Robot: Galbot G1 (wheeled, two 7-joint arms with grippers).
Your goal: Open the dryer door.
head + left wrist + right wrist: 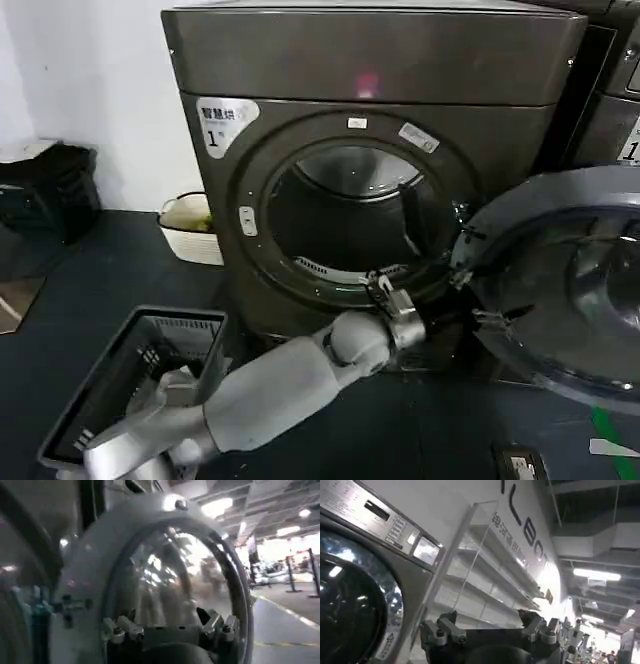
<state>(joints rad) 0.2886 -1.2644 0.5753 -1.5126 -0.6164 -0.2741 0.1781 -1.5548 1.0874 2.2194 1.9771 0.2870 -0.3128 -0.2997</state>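
Dryer door (560, 290) swung wide, just right of left gripper (388, 296), its jaws parted and empty

My head camera looks forward and down at the dryer's front from a short way off. My left wrist camera sits close against the dryer door (150, 580), swung open at the head view's right (560, 280). My right wrist camera tilts upward past a neighbouring machine (355, 580) toward shelves (485, 575) and ceiling.
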